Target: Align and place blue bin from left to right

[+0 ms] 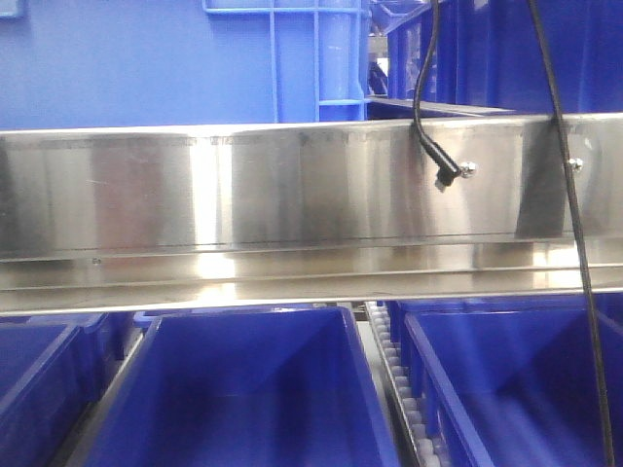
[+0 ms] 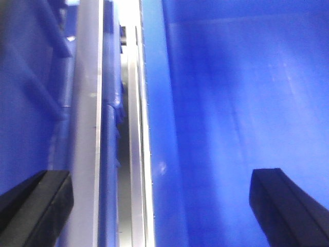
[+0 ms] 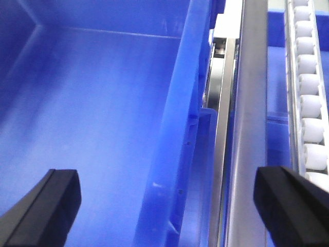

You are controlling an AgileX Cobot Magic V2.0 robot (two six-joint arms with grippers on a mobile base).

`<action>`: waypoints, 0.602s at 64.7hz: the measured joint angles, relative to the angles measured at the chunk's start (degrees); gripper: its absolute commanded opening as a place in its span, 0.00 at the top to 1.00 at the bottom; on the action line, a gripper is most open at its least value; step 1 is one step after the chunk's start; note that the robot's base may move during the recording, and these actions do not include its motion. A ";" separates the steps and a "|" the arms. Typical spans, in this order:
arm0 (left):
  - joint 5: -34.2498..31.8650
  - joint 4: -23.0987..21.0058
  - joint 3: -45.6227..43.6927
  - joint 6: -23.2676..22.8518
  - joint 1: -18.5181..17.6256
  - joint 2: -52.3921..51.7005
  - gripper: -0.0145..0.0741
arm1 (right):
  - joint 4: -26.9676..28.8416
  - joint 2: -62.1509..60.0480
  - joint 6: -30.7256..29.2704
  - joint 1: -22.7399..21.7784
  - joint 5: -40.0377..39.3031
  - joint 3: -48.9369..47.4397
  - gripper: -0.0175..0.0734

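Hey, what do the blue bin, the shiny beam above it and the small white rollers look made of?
The blue bin looks like moulded plastic, smooth and faintly glossy, with soft highlights on its walls. The beam looks like brushed steel or aluminium: silver, with streaky reflections. The rollers seem to be matte white plastic, though that is less certain.

- A shiny steel beam (image 1: 292, 195) runs straight across my front view.
- A black cable (image 1: 421, 97) hangs over it, ending beside a screw (image 1: 469, 169).
- White rollers (image 3: 308, 103) line a steel rail (image 3: 247, 128) on my right.
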 measured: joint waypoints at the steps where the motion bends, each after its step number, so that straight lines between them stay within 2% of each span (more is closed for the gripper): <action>1: 0.00 -0.11 0.00 0.00 0.00 0.16 0.16 | 0.00 0.10 0.00 0.00 0.00 0.00 0.18; 39: -0.13 -0.44 0.00 0.53 0.00 1.09 0.16 | -0.64 2.45 -0.34 0.71 0.00 -0.03 0.18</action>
